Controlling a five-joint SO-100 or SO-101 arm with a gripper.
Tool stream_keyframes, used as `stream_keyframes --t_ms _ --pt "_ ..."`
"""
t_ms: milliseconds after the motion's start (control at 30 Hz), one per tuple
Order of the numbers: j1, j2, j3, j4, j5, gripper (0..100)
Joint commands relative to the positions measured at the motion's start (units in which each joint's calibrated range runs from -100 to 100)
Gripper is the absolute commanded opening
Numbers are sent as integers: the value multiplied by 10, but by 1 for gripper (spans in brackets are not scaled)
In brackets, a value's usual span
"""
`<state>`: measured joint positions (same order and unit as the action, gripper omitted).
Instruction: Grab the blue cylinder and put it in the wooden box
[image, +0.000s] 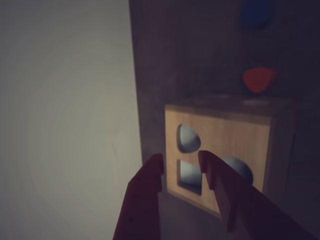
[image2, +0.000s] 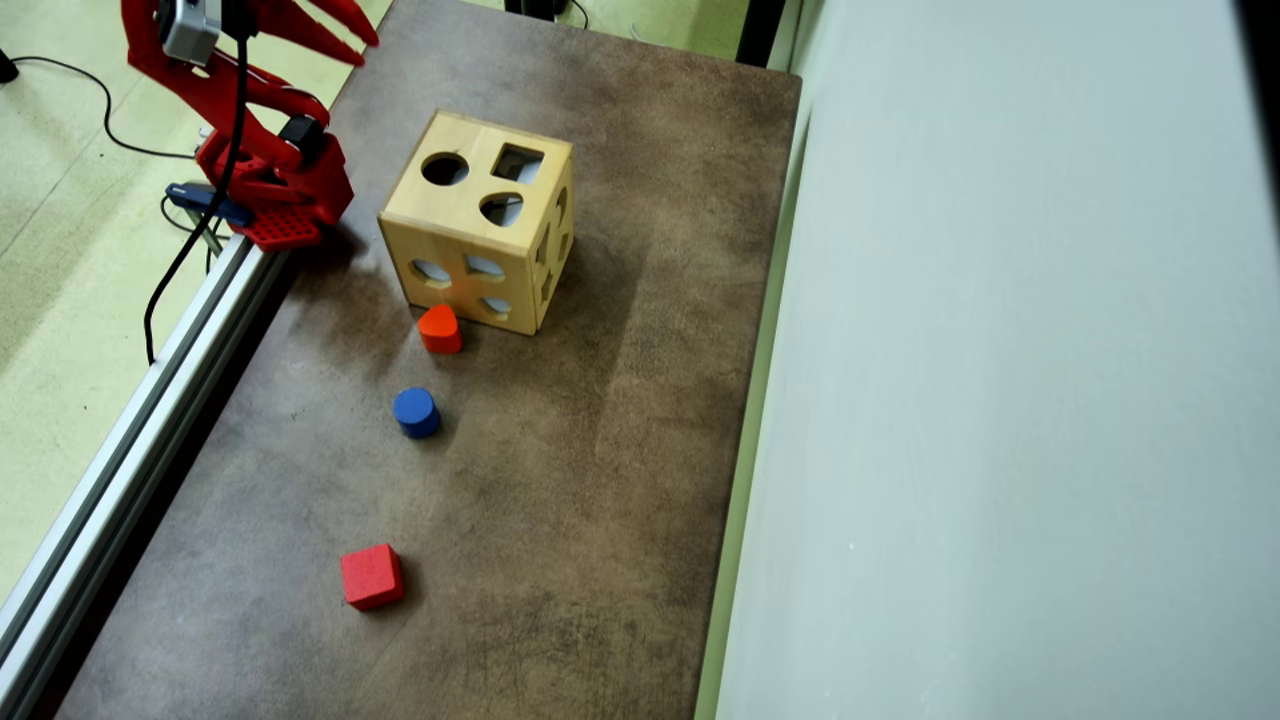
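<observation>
The blue cylinder (image2: 415, 411) stands on its flat end on the brown table, apart from the other blocks; in the wrist view the blue cylinder (image: 256, 14) is a blur at the top edge. The wooden box (image2: 480, 220) sits further back, and the wooden box (image: 220, 150) shows shaped holes in its top. My red gripper (image2: 362, 48) is raised near the table's far left corner, behind the box and far from the cylinder. In the wrist view the gripper (image: 181, 157) is open, with nothing between its fingers.
An orange-red rounded block (image2: 439, 329) lies against the box's front, with the same block (image: 259, 79) beyond the box in the wrist view. A red cube (image2: 371, 576) sits near the front. An aluminium rail (image2: 150, 400) lines the table's left edge, and a pale wall (image2: 1000, 400) borders the right.
</observation>
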<state>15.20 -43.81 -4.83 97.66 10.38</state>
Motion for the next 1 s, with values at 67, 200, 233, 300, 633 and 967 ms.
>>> stream_keyframes --t_ms 67,200,233,300,633,967 --pt "107 151 -8 -2 47 12" --pt "143 259 -9 -3 68 15" --pt "150 277 -10 -3 73 16" --pt "156 305 -9 -3 84 18" --pt "184 340 -8 -4 94 19" --pt "210 522 -20 -45 99 19"
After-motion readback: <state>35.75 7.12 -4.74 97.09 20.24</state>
